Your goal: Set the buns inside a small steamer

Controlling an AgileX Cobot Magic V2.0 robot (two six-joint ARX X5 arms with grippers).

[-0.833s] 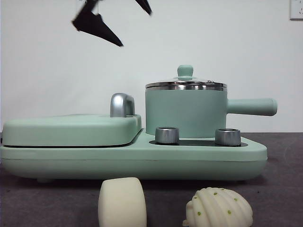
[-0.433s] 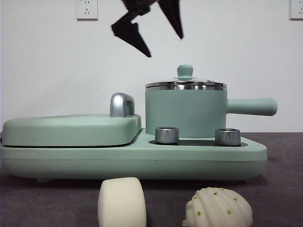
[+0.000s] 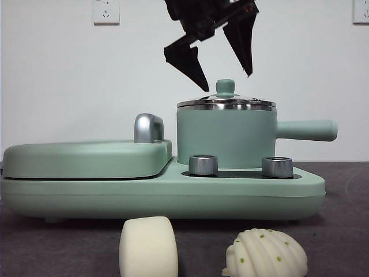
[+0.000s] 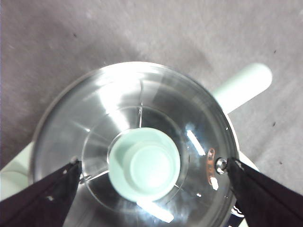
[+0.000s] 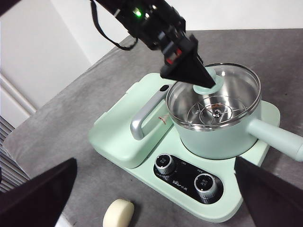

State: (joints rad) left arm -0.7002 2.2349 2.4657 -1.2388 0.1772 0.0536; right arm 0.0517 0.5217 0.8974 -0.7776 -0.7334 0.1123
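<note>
Mint-green steamer (image 3: pixel 226 137) sits on the cooker base (image 3: pixel 173 193), glass lid (image 4: pixel 137 142) on. Left gripper (image 3: pixel 222 72) hangs just above the lid knob (image 3: pixel 225 87), jaws spread wide, not touching. Both buns lie on the near table: plain roll (image 3: pixel 149 246) left, ribbed bun (image 3: pixel 266 254) right. Right gripper (image 5: pixel 156 189) waits apart, jaws spread.
</note>
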